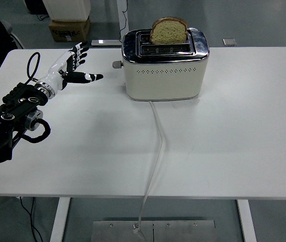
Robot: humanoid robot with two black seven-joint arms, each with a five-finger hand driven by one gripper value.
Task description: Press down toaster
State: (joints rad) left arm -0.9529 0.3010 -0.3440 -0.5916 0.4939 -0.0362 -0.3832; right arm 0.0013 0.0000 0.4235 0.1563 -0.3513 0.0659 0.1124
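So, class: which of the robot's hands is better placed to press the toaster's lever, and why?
The left hand. It is open over the table beside the toaster, on the side where the lever knob sticks out. The right arm is not in view.

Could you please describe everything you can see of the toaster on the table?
The toaster is cream-bodied with a shiny chrome top and a row of small vent holes along its side. It stands upright at the far middle of the white table. A bread slice sticks up from one slot. A lever knob projects from its left end, and a white cord trails toward the near edge.

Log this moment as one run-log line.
left hand: open, left of toaster, apart | lever: up | bread: in slot | right arm: out of view
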